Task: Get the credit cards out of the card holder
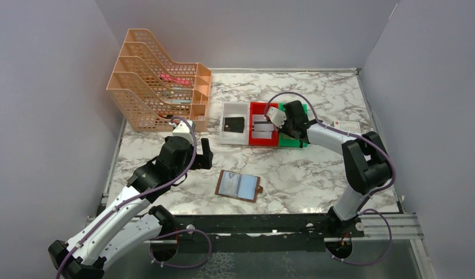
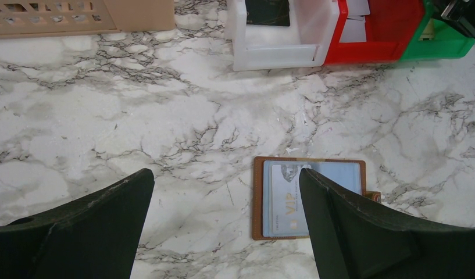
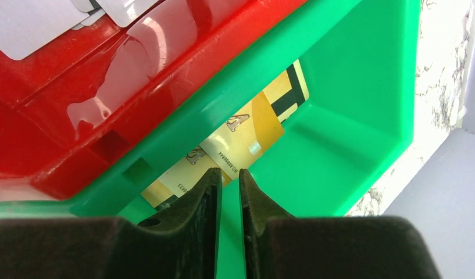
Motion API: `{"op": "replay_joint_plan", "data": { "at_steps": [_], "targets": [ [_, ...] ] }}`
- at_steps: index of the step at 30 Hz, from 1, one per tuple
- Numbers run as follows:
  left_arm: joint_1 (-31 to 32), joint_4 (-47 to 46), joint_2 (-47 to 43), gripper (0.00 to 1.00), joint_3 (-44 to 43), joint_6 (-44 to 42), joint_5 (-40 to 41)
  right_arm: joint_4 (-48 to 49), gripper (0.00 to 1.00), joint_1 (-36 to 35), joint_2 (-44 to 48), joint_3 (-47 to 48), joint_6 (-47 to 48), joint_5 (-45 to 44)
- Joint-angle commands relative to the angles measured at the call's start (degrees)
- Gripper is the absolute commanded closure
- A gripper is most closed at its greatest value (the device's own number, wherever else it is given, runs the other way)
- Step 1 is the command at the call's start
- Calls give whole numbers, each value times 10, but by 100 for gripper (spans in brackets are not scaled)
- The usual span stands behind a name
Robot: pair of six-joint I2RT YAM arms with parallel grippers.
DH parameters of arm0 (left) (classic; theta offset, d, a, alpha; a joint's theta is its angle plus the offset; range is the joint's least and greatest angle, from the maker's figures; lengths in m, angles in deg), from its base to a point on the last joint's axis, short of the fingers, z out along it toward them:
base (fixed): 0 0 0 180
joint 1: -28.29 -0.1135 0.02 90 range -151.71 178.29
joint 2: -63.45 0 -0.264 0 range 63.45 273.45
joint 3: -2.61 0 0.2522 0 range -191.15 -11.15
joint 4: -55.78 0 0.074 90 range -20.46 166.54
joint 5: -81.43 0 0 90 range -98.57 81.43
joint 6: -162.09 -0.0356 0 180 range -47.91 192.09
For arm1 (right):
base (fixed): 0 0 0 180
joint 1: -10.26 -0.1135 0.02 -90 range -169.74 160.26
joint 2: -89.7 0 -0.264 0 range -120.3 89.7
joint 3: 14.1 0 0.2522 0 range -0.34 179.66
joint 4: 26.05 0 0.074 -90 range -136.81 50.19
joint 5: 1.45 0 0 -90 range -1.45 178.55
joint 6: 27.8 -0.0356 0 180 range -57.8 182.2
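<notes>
Two end effectors, one per arm. The right end effector (image 3: 228,174) hangs over the green bin (image 3: 351,116) with its fingers drawn almost together, a thin slit between them and nothing gripped; gold-yellow cards (image 3: 240,142) lie overlapping in that bin. White cards (image 3: 37,23) lie in the adjoining red bin (image 3: 136,75), and a black card (image 1: 234,124) in the white bin (image 1: 234,138). The left end effector (image 2: 224,174) is released, fingers spread wide, above the tabletop (image 1: 316,168). The card holder (image 1: 239,186) lies open and flat near the front edge, one pale card (image 2: 286,203) still in its sleeve.
</notes>
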Motion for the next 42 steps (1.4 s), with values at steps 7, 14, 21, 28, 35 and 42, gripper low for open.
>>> {"op": "replay_joint_plan", "data": {
  "at_steps": [7, 14, 21, 28, 35, 42],
  "targets": [
    [-1, -3, -3, 1, 9, -6, 9, 20, 76, 2, 52, 16, -54, -29],
    [-1, -4, 6, 1, 9, -6, 8, 24, 74, 2, 187, 44, -287, 86],
    [-1, -5, 17, 1, 9, -5, 11, 34, 71, -3, 300, -47, -684, 319],
    [-5, -3, 15, 1, 10, -3, 17, -11, 73, -208, 338, -127, -820, 101],
    [-7, -2, 0, 1, 11, -1, 18, -56, 72, -401, 282, -126, -936, -63],
    [-11, -2, -16, 1, 12, -1, 24, -105, 70, -493, 132, -33, -1006, -117]
  ]
}}
